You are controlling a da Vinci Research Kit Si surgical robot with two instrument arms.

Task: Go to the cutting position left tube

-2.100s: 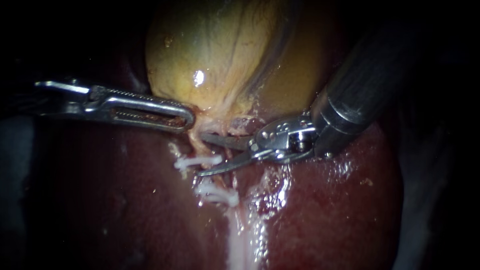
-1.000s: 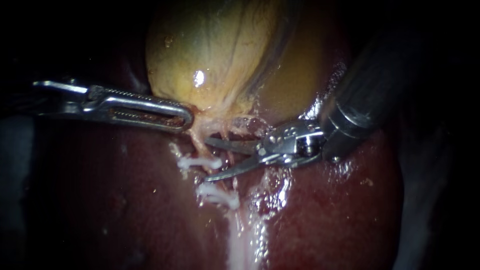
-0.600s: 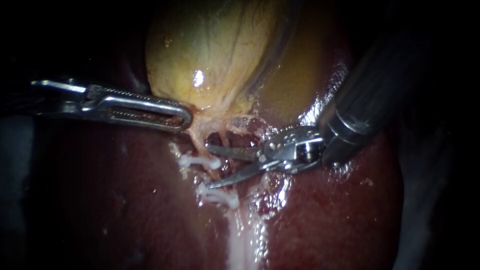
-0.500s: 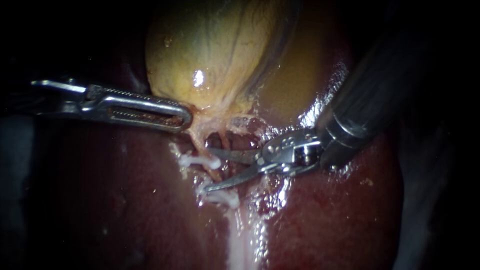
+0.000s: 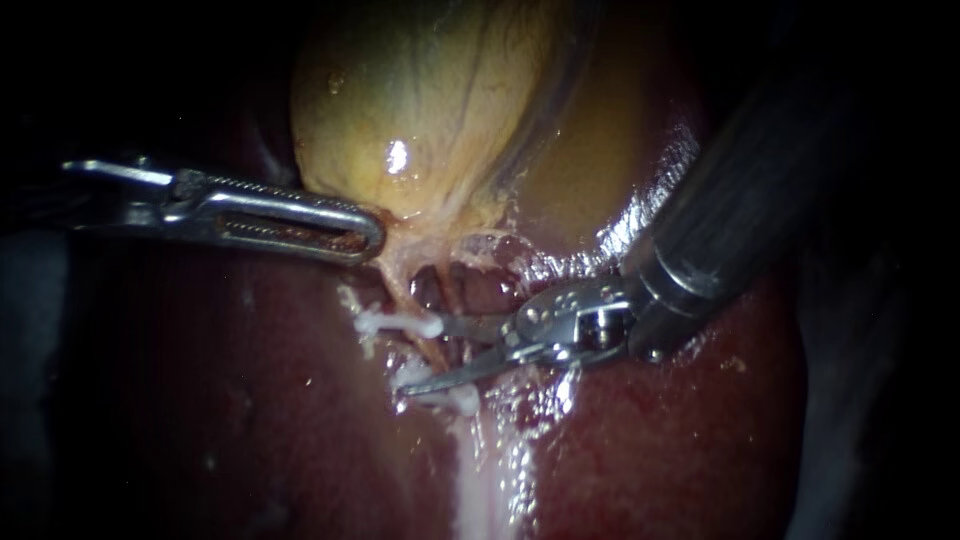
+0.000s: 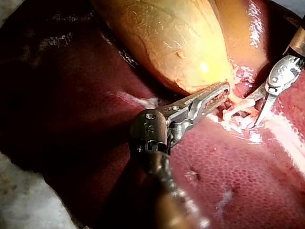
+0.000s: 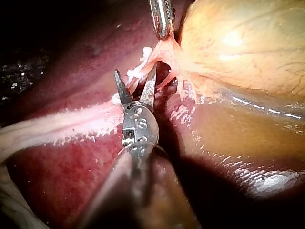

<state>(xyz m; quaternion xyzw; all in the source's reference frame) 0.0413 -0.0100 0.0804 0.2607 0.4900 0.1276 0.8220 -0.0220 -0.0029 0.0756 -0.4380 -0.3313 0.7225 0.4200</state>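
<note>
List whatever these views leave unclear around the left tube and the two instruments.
1. Endoscope view: whether the right instrument, jaws open, touches the left tube; the jaws overlap it.
2. Left wrist view: the clips are too small to tell apart.
3. Right wrist view: the left instrument is cut off by the edge; only its jaw ends show, shut on the gallbladder.

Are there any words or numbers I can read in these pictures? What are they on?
No words, labels or numbers can be read except the letters "IS" on the right instrument.
Right instrument: tiny letters "IS" on the metal behind its jaws.
Left instrument: small marks on the metal behind its jaws.
Gallbladder, liver, clips: nothing written on them.
</note>
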